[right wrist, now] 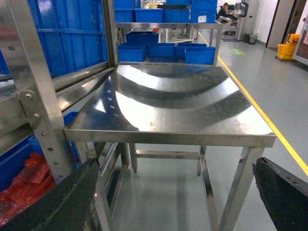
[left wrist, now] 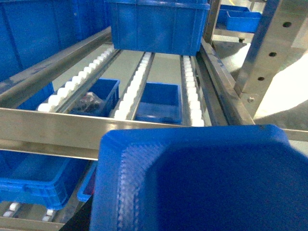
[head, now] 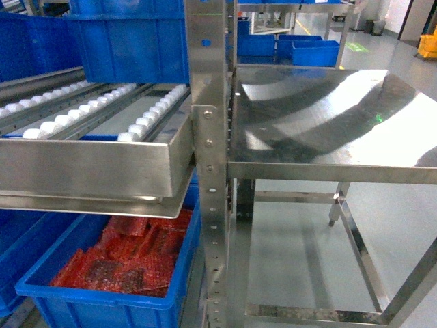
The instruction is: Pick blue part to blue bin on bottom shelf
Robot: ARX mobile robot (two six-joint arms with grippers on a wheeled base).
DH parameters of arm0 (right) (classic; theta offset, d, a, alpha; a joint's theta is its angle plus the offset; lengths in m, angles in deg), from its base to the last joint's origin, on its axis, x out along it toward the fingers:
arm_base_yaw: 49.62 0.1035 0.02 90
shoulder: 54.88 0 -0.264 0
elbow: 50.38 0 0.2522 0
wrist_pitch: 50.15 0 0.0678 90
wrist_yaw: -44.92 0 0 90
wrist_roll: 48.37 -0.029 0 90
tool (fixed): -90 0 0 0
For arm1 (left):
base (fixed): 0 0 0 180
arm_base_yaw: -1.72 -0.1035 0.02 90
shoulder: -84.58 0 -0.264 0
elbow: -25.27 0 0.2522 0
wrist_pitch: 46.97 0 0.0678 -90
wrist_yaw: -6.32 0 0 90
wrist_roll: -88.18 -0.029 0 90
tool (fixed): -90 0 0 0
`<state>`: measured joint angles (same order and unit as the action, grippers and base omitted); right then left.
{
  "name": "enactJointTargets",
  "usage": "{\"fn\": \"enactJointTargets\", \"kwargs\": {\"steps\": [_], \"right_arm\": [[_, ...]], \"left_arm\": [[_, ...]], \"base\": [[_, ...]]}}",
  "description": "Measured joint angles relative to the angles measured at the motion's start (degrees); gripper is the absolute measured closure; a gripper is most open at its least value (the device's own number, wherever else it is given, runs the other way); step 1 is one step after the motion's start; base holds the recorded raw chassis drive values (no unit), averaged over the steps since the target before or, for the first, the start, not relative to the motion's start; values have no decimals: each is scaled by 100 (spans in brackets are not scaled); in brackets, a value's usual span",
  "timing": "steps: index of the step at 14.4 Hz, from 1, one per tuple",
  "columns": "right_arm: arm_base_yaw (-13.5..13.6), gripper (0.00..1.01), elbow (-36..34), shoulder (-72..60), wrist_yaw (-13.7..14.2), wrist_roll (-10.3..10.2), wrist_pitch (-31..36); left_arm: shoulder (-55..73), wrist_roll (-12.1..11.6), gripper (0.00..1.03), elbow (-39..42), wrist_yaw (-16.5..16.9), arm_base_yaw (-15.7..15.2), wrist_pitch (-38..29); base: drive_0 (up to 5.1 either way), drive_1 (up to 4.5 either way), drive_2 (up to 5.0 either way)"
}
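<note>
The blue part (left wrist: 202,178) fills the lower half of the left wrist view, very close to the camera and hanging in front of the roller shelf's front rail (left wrist: 53,130). It hides my left gripper's fingers, which appear shut on it. Below that rail at the lower left is the blue bin (left wrist: 31,175), smooth inside, resting on the bottom shelf (left wrist: 19,222). In the head view only a strip of the blue bin (head: 20,239) shows at the left edge. My right gripper (right wrist: 173,202) stands open over the floor, holding nothing. Neither gripper shows in the head view.
A like crate with red packets (head: 116,270) sits beside the bin. A steel upright (head: 208,137) separates the rack from a bare steel table (head: 328,116). A big blue crate (left wrist: 156,24) rests on the roller tracks, with two small bins (left wrist: 161,101) below them.
</note>
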<state>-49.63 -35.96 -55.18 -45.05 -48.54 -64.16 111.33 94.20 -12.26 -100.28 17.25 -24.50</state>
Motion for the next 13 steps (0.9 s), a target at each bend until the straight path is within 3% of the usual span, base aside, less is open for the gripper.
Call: {"fn": "enactJointTargets", "kwargs": {"steps": [13], "right_arm": [[0,3,0,0,-4,2,-9]], "left_arm": [[4,0,60,0,2,2,-4]], "base": [[-494,287,198]]}}
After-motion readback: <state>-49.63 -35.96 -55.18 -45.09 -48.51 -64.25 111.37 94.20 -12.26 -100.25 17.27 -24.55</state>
